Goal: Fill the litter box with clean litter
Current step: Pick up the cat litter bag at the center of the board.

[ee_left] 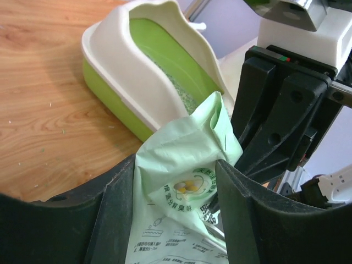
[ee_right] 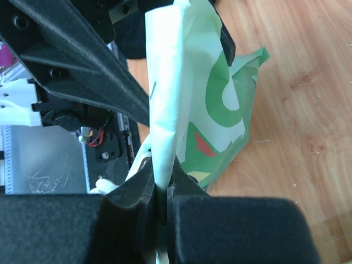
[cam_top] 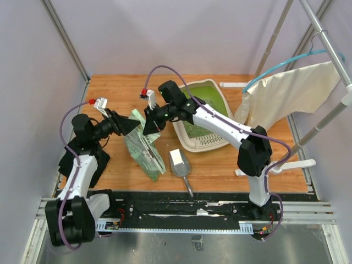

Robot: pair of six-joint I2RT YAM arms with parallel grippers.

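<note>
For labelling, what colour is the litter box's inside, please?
Litter box: bright green inside; left wrist view.

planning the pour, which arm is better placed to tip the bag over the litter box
Right. The right fingers are clamped on the bag, just beside the litter box. The left fingers stand open around the bag and grip nothing.

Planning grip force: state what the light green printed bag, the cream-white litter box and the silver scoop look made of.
Light green printed plastic bag: thin, slightly glossy film, seemingly; it creases and folds. Cream-white, green-lined litter box: rigid moulded plastic, smooth satin sheen. Silver scoop: likely metal, bright reflective bowl.
</note>
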